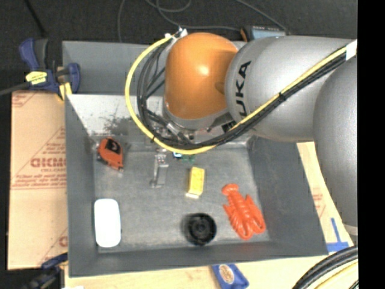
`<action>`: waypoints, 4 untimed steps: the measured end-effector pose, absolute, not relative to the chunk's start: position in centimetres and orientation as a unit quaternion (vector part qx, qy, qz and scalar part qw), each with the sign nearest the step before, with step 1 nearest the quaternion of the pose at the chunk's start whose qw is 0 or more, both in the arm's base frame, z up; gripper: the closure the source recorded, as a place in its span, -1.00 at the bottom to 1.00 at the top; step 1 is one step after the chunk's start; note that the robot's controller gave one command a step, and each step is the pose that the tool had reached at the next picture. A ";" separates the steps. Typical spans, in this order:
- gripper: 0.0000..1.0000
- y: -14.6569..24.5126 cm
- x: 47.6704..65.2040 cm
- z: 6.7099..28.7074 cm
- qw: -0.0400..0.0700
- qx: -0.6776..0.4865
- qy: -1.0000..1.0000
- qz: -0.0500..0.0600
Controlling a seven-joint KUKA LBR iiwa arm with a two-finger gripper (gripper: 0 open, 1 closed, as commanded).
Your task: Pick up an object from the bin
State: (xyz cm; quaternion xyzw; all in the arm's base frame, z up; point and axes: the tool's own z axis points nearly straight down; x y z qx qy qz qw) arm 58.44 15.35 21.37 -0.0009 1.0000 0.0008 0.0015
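1 yellow block (195,182) lies nearest the gripper (159,168), just beside it on the arm's side and slightly lower in the view, apart from it. The block is a small, smooth-faced rectangular piece with a paler end, flat on the bin (144,215) floor with its long side running roughly up and down the view.

The gripper's grey metal tip hangs over bare floor, and nothing shows in it; whether it is apart or together I cannot tell.

On the gripper's other side, away from the arm and a little higher, sits 1 orange and black tape measure (111,152), boxy with rounded corners. Below the gripper and farther from the arm lies 1 white oval thing (107,223), smooth and glossy like a bar of soap. Below the block rests 1 black round thing (199,228), disc-shaped with a darker hollow at its middle. Farther toward the arm from the block lies 1 orange-red toy lobster (243,212), plastic-looking, ridged along its body. All 5 things are well apart from one another.

Above the gripper swells the smooth orange cover (195,77) on the wrist, ringed by 1 yellow cable (129,95) with black cables inside the loop, and behind it the silver-grey arm (289,89). The bin's grey metal is scuffed and speckled with dark marks near the tape measure.
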 end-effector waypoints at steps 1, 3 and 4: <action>-1.00 14.4 56.4 20.4 0.005 -0.057 0.998 0.001; -1.00 10.2 50.0 19.7 0.000 -0.092 0.996 0.000; -1.00 6.9 51.3 20.0 0.002 -0.159 0.987 0.000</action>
